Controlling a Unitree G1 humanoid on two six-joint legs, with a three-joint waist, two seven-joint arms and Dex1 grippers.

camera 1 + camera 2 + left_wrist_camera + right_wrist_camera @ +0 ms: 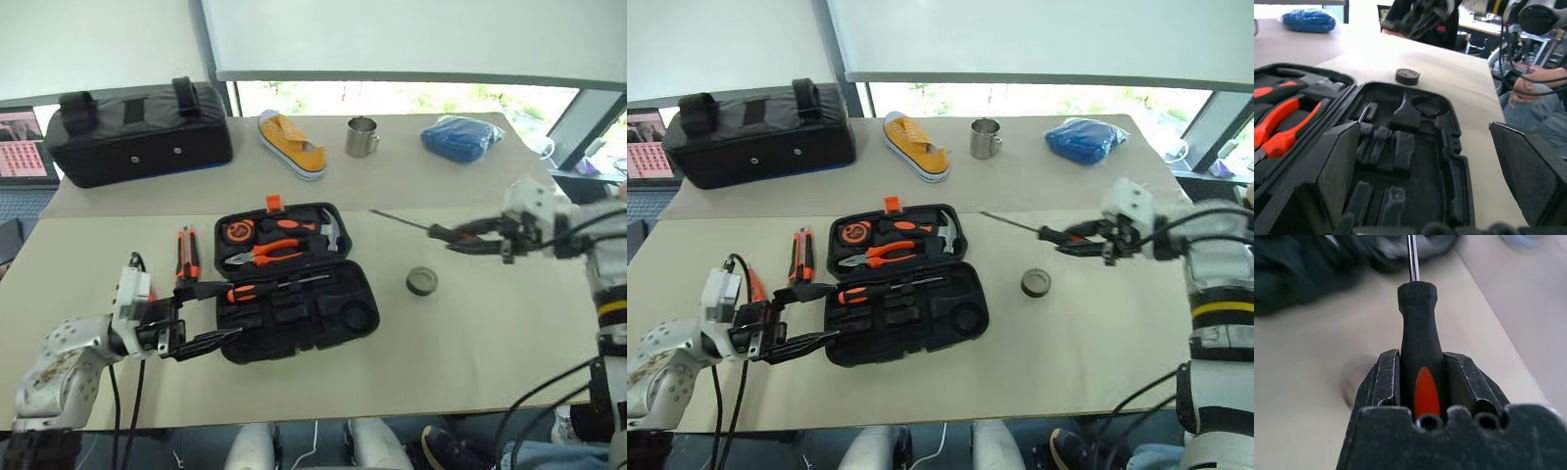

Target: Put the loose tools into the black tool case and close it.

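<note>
Meanwhile the right gripper [1420,377] clamps a black-and-orange screwdriver [1419,333] above the table [470,343], while the left gripper [201,318] hangs wide open beside the open black tool case [294,313].

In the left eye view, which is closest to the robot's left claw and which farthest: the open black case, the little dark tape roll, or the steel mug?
From the left gripper:
1. Black tool case, right beside it, open.
2. Tape roll, past the case, toward the right arm.
3. Steel mug, on the far table beside the yellow shoe.
</note>
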